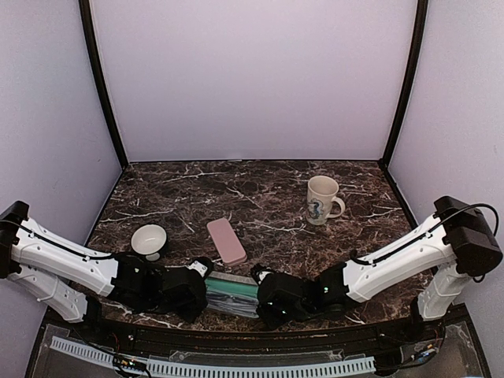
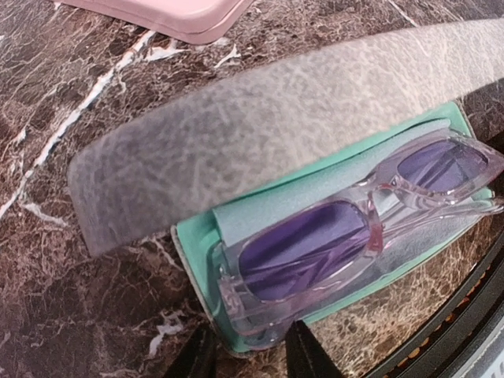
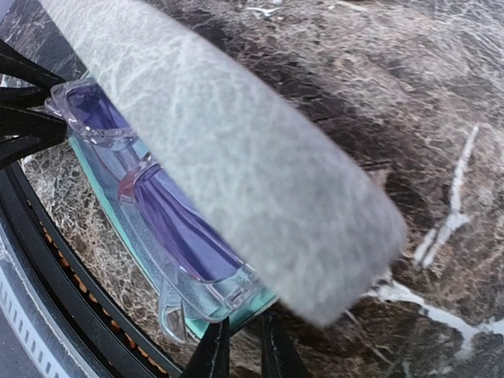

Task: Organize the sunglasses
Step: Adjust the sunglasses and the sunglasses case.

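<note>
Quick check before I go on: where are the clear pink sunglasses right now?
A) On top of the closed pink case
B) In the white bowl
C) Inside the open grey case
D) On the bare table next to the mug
C: both wrist views show the sunglasses lying inside the grey case, whose lid stands open above them.

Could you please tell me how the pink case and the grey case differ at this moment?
The pink case is closed; the grey case stands open. The pink case shows no contents; the grey case holds translucent sunglasses with purple lenses on a teal lining. The pink case lies nearer mid-table; the grey case sits at the near edge. Both are oblong and rest on the marble table.
</note>
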`<state>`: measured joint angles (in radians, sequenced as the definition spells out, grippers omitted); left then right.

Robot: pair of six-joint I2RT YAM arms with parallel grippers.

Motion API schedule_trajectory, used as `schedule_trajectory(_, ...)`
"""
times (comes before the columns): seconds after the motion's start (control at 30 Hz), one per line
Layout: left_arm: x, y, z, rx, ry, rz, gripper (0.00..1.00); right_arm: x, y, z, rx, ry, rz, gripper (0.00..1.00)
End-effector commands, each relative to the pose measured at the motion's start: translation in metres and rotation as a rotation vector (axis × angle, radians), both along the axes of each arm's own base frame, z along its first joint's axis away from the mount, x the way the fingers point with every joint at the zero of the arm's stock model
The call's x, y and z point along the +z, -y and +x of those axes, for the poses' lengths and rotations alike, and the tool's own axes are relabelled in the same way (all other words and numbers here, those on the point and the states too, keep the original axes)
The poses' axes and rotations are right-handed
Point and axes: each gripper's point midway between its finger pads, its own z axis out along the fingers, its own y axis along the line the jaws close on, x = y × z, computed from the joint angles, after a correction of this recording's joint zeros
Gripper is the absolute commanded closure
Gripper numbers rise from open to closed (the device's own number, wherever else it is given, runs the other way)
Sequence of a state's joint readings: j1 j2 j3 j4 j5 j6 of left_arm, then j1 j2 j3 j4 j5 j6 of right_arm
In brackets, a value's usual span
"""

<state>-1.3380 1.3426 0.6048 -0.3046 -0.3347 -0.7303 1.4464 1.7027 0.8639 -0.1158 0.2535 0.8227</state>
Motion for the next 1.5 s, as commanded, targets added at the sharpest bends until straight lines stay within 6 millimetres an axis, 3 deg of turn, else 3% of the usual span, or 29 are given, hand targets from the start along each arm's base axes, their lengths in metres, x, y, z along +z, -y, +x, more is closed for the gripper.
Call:
schedule_trajectory(0.0, 0.007, -0.004, -0.003, -0.003, -0.013, -0.021, 0.63, 0.012, 0.013, 0.0, -0.021, 0.022, 0.025, 0.84)
schedule_trajectory(0.13, 0.017, -0.002, -0.006, -0.03, -0.014, -0.057, 0.56, 0.015, 0.012, -0.004, -0.003, 0.007, 0.059, 0.83)
schedule_trajectory(0.17, 0.019, -0.002, -0.006, -0.035, -0.015, -0.061, 0.55, 0.025, 0.009, -0.005, 0.005, 0.008, 0.092, 0.82)
schedule_trajectory(0.3, 0.023, -0.002, -0.004, -0.032, 0.004, -0.075, 0.55, 0.032, 0.001, -0.009, 0.038, 0.001, 0.133, 0.81)
schedule_trajectory(0.47, 0.021, 0.001, 0.001, -0.024, 0.026, -0.066, 0.66, 0.037, -0.011, -0.011, 0.081, 0.01, 0.151, 0.81)
schedule_trajectory(0.73, 0.019, 0.006, 0.003, -0.021, 0.029, -0.076, 0.84, 0.025, -0.022, -0.012, 0.117, 0.011, 0.112, 0.83)
schedule_trajectory(1.03, 0.015, 0.005, 0.005, -0.02, 0.039, -0.071, 0.88, 0.019, -0.027, -0.012, 0.128, 0.014, 0.09, 0.85)
schedule_trajectory(1.47, -0.006, 0.005, 0.001, -0.035, 0.011, -0.045, 0.97, 0.01, -0.024, -0.009, 0.107, 0.015, 0.045, 0.88)
